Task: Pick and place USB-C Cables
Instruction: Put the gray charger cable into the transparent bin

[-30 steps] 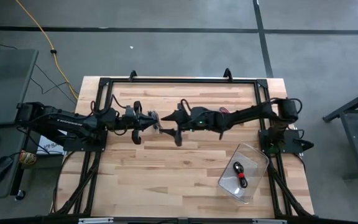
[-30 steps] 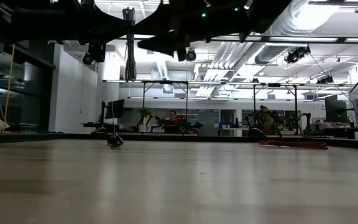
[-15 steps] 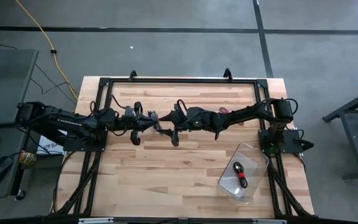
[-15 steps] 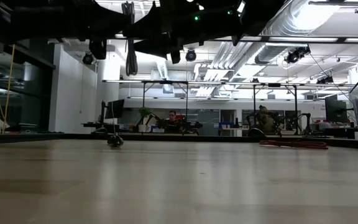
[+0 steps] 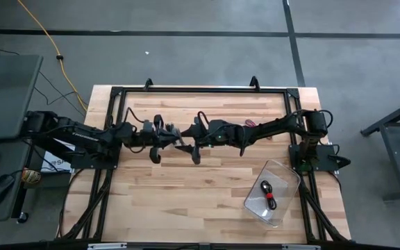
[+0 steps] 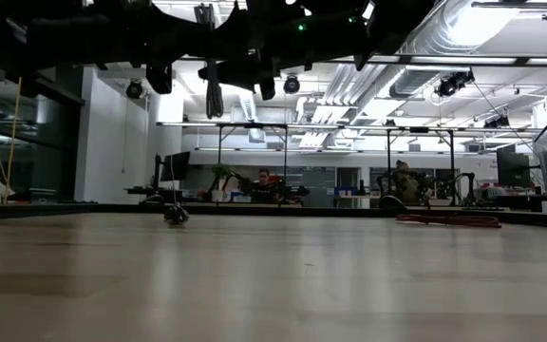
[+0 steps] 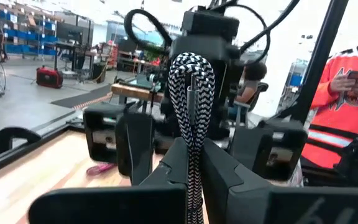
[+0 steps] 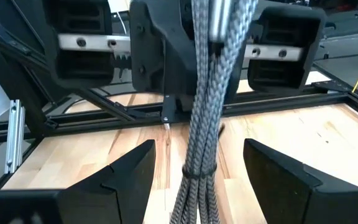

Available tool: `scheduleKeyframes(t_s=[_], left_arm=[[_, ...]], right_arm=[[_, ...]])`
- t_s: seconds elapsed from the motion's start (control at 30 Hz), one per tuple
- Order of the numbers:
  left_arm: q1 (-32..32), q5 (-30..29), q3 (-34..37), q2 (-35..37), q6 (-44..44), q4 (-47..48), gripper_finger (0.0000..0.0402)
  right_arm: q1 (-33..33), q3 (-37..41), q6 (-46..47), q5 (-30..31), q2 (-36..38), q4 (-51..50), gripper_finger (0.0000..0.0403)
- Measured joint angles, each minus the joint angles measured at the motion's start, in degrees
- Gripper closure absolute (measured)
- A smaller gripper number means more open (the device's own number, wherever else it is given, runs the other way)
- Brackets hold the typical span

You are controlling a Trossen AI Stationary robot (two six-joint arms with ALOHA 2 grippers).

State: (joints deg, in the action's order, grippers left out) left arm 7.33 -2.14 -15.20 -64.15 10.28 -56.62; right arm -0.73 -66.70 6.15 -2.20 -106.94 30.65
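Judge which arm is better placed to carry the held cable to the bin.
Right. The left gripper holds the silver-grey cable; the right gripper's open fingers flank it, and the clear bin sits on its side.

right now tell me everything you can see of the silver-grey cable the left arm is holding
The silver-grey cable is a braided black-and-white bundle folded into a tight loop, with a slim metal plug lying along its strands. A tie cinches it lower down. The left end effector is shut on it, holding it above the table's middle. The right end effector faces it open, a finger on either side, not clamping.
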Motion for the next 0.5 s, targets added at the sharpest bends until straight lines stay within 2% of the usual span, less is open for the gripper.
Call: scheduleKeyframes(t_s=[0.5], left_arm=[[0.0,-0.22,0.0,0.18,-1.52,-0.37,0.0401]], right_arm=[[0.0,0.0,0.0,0.0,0.02,-0.45,0.0166]])
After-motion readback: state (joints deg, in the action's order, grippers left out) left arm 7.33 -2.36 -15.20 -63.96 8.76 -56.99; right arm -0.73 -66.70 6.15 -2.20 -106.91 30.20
